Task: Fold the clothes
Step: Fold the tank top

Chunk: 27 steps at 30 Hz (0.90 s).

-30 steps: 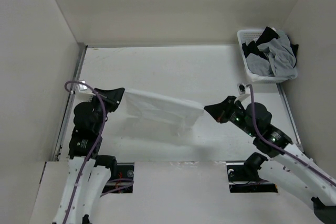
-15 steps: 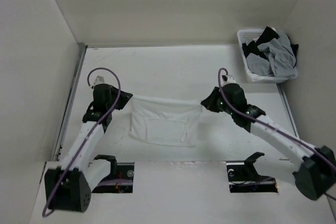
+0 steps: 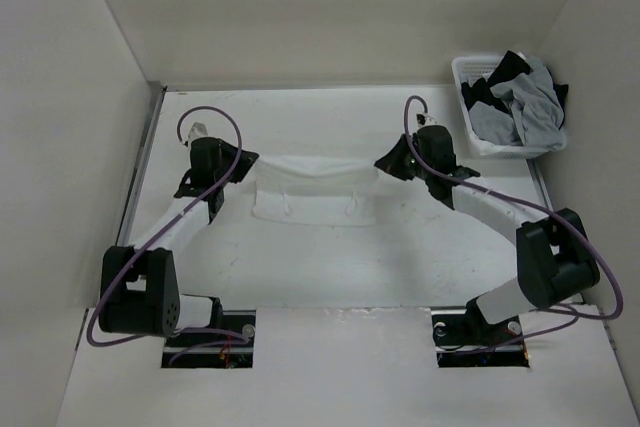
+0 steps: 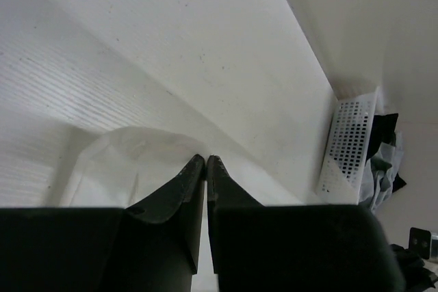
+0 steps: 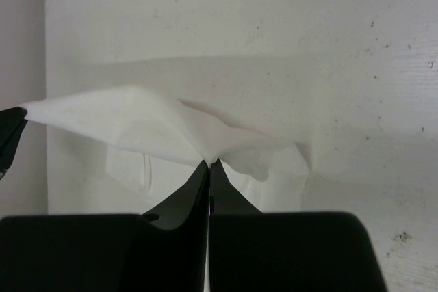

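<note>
Stretched between left gripper (image 3: 244, 163) and right gripper (image 3: 382, 163), both clenched tight on the clothes (image 3: 315, 189), lower half slumped mid-way across the scuffed white table (image 3: 330, 267). Plain beige walls (image 3: 330, 7) all round. Far right corner: white basket (image 3: 468, 125) stuffed with grey and black garments (image 3: 522, 112).

no text, label, brand mark or number is legible anywhere in view: none on the clothes (image 3: 313, 197), the table (image 3: 330, 267) or the white basket (image 3: 465, 107).
</note>
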### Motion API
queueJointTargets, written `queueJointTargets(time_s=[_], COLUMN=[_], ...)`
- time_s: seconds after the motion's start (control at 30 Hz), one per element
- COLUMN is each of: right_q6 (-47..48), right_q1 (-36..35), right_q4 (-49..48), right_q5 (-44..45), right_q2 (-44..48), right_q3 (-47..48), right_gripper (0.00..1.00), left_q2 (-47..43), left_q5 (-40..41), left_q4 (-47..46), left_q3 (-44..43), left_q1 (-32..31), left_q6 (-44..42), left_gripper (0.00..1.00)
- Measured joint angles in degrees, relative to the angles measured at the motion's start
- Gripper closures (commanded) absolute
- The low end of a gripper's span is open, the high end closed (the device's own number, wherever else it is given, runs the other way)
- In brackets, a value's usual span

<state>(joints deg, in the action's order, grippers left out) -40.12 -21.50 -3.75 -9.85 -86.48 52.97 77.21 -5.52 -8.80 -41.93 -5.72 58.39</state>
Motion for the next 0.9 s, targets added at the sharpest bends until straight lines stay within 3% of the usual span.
queueJointTargets(time_s=[0.27, 0.5, 0.7, 0.9], right_q6=[-1.3, -2.6, -3.9, -3.5], right_q1=[-1.2, -6.3, -8.8, -9.7], right_q4=[-4.1, -5.9, -7.2, -3.6], right_q5=[-0.5, 0.1, 1.6, 3.0], right_q2=[7.1, 9.1, 10.0, 18.1], right_q3=[-14.1, -22.0, -26.2, -27.6], right_gripper=[0.99, 0.97, 0.74, 0.67], left_q2=[-12.1, -13.4, -14.3, -23.1], left_q5=[-0.5, -2.8, -4.4, -5.8], left_q4=[-2.2, -3.1, -5.1, -3.0], left_q3=[14.6, 22.8, 26.5, 29.0], left_q1=[0.1, 5.0, 6.0, 10.5], left_q6=[-0.2, -0.3, -0.3, 0.3], left_gripper=[0.95, 0.94, 0.79, 0.79])
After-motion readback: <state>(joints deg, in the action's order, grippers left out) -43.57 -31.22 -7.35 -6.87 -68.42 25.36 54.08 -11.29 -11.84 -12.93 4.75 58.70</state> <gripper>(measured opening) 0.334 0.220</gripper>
